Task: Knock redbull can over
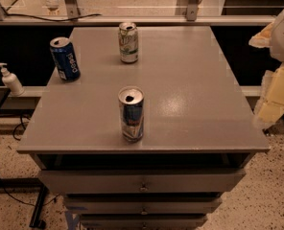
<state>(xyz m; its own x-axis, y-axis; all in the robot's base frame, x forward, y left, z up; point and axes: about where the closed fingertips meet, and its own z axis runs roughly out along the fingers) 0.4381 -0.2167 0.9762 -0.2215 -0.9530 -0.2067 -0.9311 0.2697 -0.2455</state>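
Observation:
The redbull can (131, 114) stands upright near the front edge of the grey cabinet top (195, 95), a little left of its middle. It is slim, blue and silver, with an opened silver top. My gripper (270, 107) is at the right edge of the view, pale and blurred, beside the cabinet's right edge. It hangs well to the right of the can and is not touching it.
A dark-blue Pepsi can (65, 59) stands at the back left and a pale white-green can (128, 42) at the back middle. A soap dispenser (10, 79) sits on a ledge to the left. Drawers (142, 181) lie below the top, and cables run on the floor at left.

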